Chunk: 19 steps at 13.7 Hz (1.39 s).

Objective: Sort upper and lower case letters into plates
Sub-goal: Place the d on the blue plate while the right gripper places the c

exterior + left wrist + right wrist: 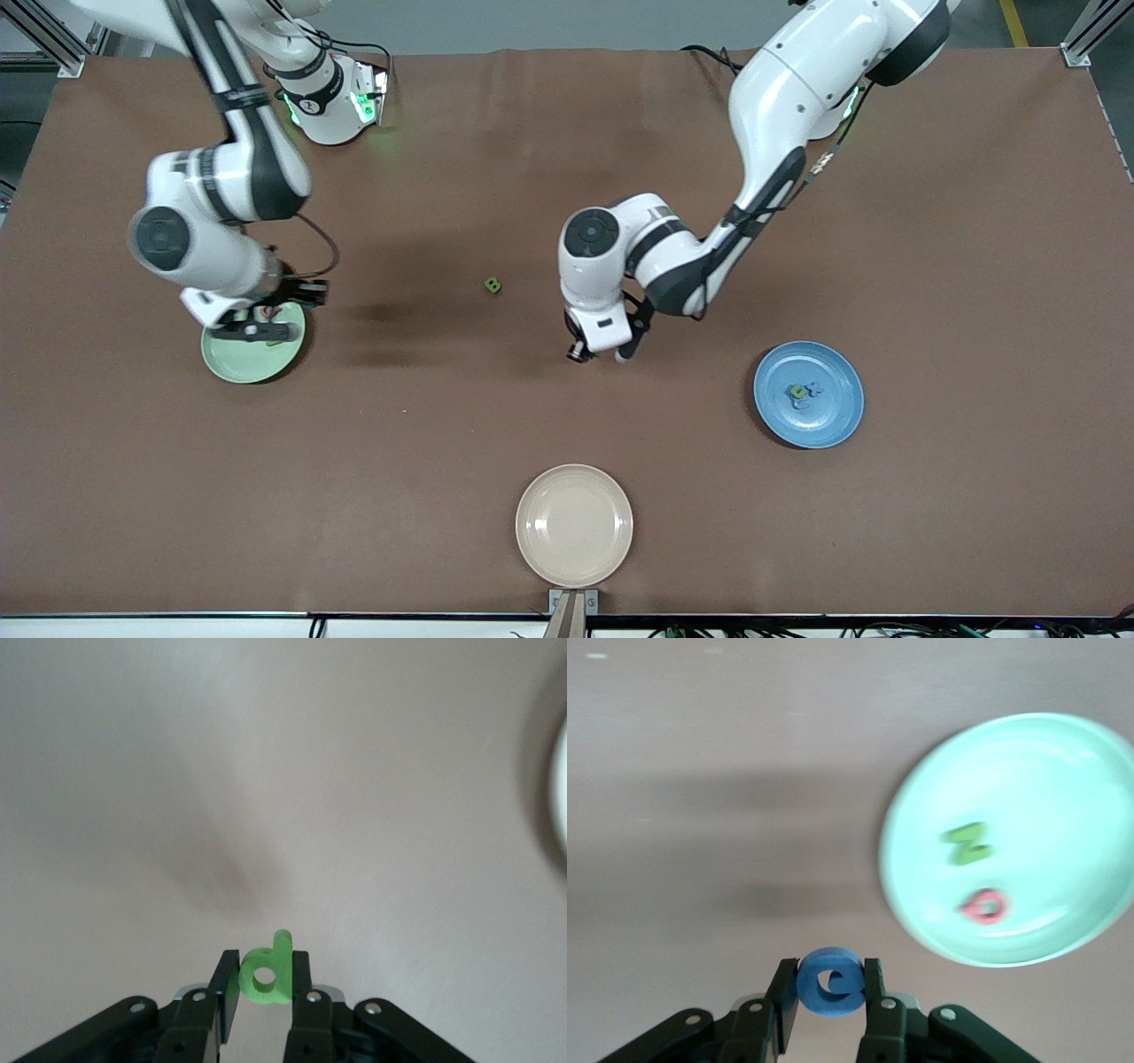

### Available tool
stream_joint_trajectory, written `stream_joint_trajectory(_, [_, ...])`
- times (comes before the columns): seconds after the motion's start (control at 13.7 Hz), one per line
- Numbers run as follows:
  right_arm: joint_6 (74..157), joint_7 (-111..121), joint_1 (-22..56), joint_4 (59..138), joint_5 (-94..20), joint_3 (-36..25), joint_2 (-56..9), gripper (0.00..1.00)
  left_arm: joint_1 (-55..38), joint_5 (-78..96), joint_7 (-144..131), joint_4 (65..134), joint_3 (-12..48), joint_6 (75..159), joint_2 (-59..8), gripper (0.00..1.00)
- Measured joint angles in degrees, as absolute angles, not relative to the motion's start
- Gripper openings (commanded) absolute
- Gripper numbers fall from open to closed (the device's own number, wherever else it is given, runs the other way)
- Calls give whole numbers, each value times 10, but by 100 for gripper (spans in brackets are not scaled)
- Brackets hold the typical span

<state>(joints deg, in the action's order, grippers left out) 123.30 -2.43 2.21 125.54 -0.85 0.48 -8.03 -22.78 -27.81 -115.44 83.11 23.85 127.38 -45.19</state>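
My right gripper (830, 985) is shut on a blue letter (830, 981) and hangs at the edge of the pale green plate (237, 363). That plate (1045, 771) holds a green letter (967, 843) and a pink-red letter (983, 905). My left gripper (266, 981) is shut on a green lowercase letter (267, 973), low over bare table near the middle (601, 353). One more green letter (493, 284) lies loose on the table between the two grippers. The blue plate (837, 425) at the left arm's end holds a green and a blue letter (800, 391).
A beige plate (574, 525) sits empty near the front edge of the brown table, nearer to the front camera than everything else. The right arm's elbow (190, 230) hangs over the table above the green plate.
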Motion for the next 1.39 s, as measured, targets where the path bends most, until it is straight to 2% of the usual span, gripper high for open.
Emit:
stream_joint_trajectory(0.58, [1391,189,-154,1318,23,4,-104,18,-104,-278,-899,834,238,1171,-413,0])
stream_joint_trajectory(0.95, [1496,200,-169,1341,23,8,-161,19,-13,-278,-774,863,238,1160,-414,0])
stream_joint_trajectory(1.02, [1510,200,-168,1345,23,9,-170,20,2,-278,-757,867,238,1160,-414,3])
stream_joint_trajectory(1.1, [1520,200,-168,1348,23,11,-177,21,17,-278,-742,871,238,1160,-415,13])
stream_joint_trajectory(1.17, [1529,200,-168,1349,23,12,-183,24,28,-278,-732,874,238,1160,-416,35])
stream_joint_trajectory(1.24, [1536,200,-168,1351,23,13,-187,29,34,-278,-728,875,238,1160,-419,63])
stream_joint_trajectory(1.32, [1541,200,-168,1352,23,13,-190,38,36,-278,-727,875,238,1160,-423,91])
stream_joint_trajectory(1.39, [1543,200,-168,1353,23,14,-191,65,36,-278,-727,875,238,1160,-426,100])
